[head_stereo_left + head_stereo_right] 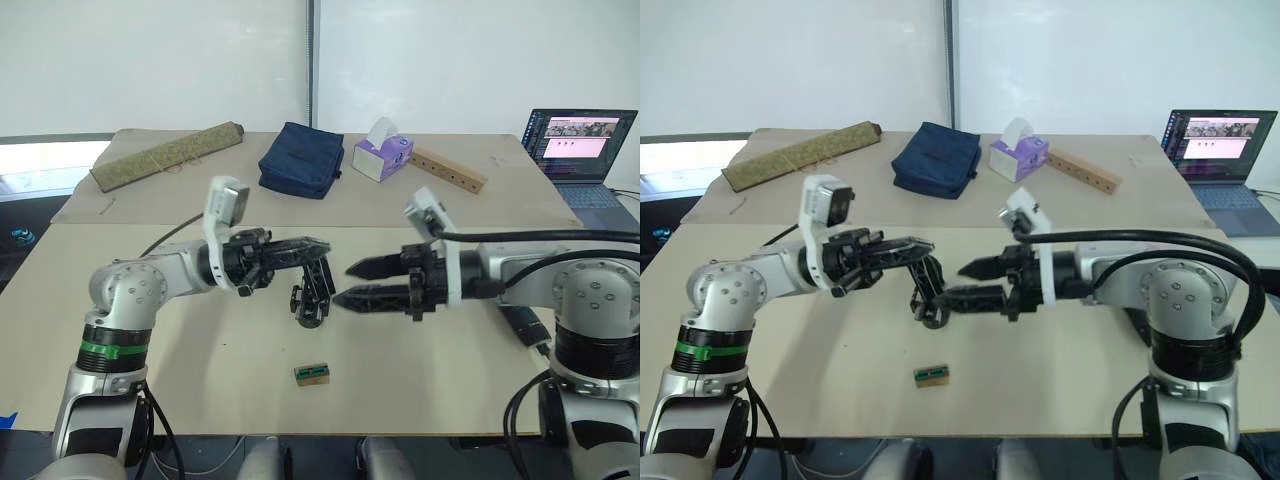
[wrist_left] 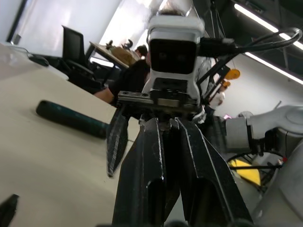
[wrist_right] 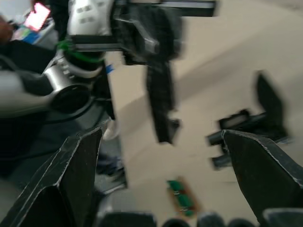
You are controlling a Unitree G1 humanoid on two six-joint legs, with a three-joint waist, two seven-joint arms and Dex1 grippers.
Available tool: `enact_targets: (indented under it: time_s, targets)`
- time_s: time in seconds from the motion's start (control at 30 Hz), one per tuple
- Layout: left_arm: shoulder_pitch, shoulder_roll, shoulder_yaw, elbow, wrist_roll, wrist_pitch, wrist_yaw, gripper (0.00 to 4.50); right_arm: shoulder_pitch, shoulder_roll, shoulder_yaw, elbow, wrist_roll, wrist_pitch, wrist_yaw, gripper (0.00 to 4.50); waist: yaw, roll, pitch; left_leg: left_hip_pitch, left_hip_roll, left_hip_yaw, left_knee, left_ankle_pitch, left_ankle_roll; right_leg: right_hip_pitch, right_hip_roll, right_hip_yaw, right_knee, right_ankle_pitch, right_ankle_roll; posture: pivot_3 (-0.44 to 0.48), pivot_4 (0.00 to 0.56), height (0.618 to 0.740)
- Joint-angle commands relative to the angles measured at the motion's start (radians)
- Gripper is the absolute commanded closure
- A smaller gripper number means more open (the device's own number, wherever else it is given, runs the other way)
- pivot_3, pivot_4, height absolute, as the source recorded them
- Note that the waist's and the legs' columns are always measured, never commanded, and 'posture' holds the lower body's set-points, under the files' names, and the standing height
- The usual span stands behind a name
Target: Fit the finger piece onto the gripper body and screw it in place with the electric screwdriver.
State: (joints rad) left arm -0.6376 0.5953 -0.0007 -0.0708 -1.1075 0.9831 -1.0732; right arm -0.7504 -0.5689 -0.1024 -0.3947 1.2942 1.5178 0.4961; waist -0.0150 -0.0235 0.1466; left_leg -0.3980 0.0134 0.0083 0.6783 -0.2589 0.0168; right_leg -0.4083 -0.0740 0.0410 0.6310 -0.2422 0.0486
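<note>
The gripper body (image 1: 312, 300), a small black block with one pointed finger, stands on the table's middle. Just above it is my left gripper (image 1: 322, 246), its fingers (image 2: 147, 179) shut on a thin black strip (image 2: 171, 151) that I take for the finger piece; most of that piece is hidden. My right gripper (image 1: 350, 283) faces the left one from the right, open and empty, its tips higher up than the gripper body. The electric screwdriver (image 1: 522, 326) lies on the table under my right forearm and also shows as a dark cylinder (image 2: 71, 118) in the left wrist view.
A small green-and-brown block (image 1: 312, 374) lies near the front edge. At the back are a rolled mat (image 1: 165, 155), a blue pouch (image 1: 300, 160), a tissue box (image 1: 382, 155), a wooden bar with holes (image 1: 450, 170) and a laptop (image 1: 580, 140).
</note>
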Motion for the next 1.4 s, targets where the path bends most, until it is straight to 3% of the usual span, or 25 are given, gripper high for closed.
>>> enact_targets:
  time_s: [0.03, 0.37, 0.47, 0.7, 0.8, 1.07, 1.1, 1.33, 1.37, 1.4]
  targets:
    - [-0.017, 0.007, -0.023, -0.040, 0.033, -0.014, -0.074, 4.50, -0.034, 0.014, -0.015, 0.056, 0.210, -0.007, -0.128, 0.01, 0.000, 0.000, 0.000, 0.000, 0.000, 0.000, 0.000, 0.000, 0.000, 0.000, -0.001, 0.000, 0.000, 0.000, 0.000, 0.000, 0.150, 0.740]
    - [-0.019, -0.030, -0.038, -0.039, 0.081, -0.003, -0.089, 4.50, -0.019, -0.026, 0.113, 0.057, 0.406, -0.124, -0.376, 0.01, 0.000, 0.000, 0.000, -0.002, 0.000, 0.000, 0.001, 0.000, 0.000, -0.001, -0.001, 0.000, 0.000, 0.000, 0.001, 0.000, 0.150, 0.740]
    - [-0.011, -0.028, -0.046, -0.048, 0.092, 0.004, -0.099, 4.50, -0.019, -0.042, 0.140, 0.054, 0.442, -0.163, -0.413, 0.80, -0.001, 0.000, 0.000, -0.002, 0.000, 0.000, 0.001, 0.000, 0.000, -0.001, 0.000, 0.000, 0.000, 0.000, 0.001, 0.000, 0.150, 0.740]
    - [-0.010, -0.047, -0.027, -0.041, 0.088, 0.001, -0.083, 4.50, 0.012, -0.095, 0.200, 0.010, 0.506, -0.221, -0.431, 3.28, 0.000, 0.000, 0.000, -0.002, 0.001, 0.000, 0.001, 0.000, 0.000, -0.002, -0.001, 0.000, -0.001, 0.000, 0.001, 0.000, 0.150, 0.740]
    - [-0.020, -0.053, -0.013, -0.028, 0.088, 0.001, -0.072, 4.50, 0.021, -0.116, 0.210, 0.002, 0.496, -0.233, -0.419, 4.08, 0.000, -0.001, 0.001, -0.003, 0.001, 0.000, 0.001, 0.000, 0.000, -0.002, -0.001, 0.000, -0.001, 0.000, 0.001, 0.000, 0.150, 0.740]
    - [-0.043, -0.042, 0.013, -0.014, 0.070, 0.033, -0.067, 4.50, 0.054, -0.159, 0.214, -0.016, 0.453, -0.246, -0.349, 4.09, 0.000, -0.001, 0.001, -0.003, 0.001, 0.000, 0.001, 0.000, 0.000, -0.002, 0.000, 0.000, -0.001, 0.000, 0.001, 0.000, 0.150, 0.740]
    - [-0.049, -0.039, 0.022, -0.017, 0.054, 0.046, -0.062, 3.52, 0.058, -0.157, 0.211, -0.018, 0.440, -0.255, -0.340, 4.09, 0.000, -0.001, 0.001, -0.003, 0.001, 0.000, 0.001, 0.000, 0.000, -0.002, 0.000, 0.000, -0.001, 0.000, 0.001, 0.000, 0.150, 0.740]
    - [-0.026, 0.033, 0.084, -0.032, 0.144, -0.093, -0.132, 0.30, 0.082, -0.159, 0.160, -0.020, 0.357, -0.314, -0.275, 4.09, 0.000, -0.002, 0.001, -0.005, 0.001, -0.001, 0.001, 0.000, 0.000, -0.004, 0.000, 0.000, 0.000, 0.000, 0.001, 0.000, 0.150, 0.740]
    - [-0.023, 0.051, 0.095, -0.020, 0.157, -0.115, -0.148, 0.01, 0.090, -0.163, 0.151, -0.021, 0.339, -0.320, -0.259, 4.09, -0.001, -0.002, 0.001, -0.006, 0.001, -0.001, 0.001, 0.000, 0.000, -0.005, 0.000, 0.000, 0.000, 0.000, 0.001, 0.000, 0.150, 0.740]
    - [-0.018, 0.076, 0.104, -0.005, 0.179, -0.144, -0.168, 0.00, 0.104, -0.167, 0.141, -0.025, 0.313, -0.330, -0.234, 4.09, 0.000, -0.002, 0.001, -0.007, 0.001, 0.000, 0.001, 0.000, 0.000, -0.007, 0.001, 0.000, 0.001, 0.000, 0.001, 0.000, 0.150, 0.740]
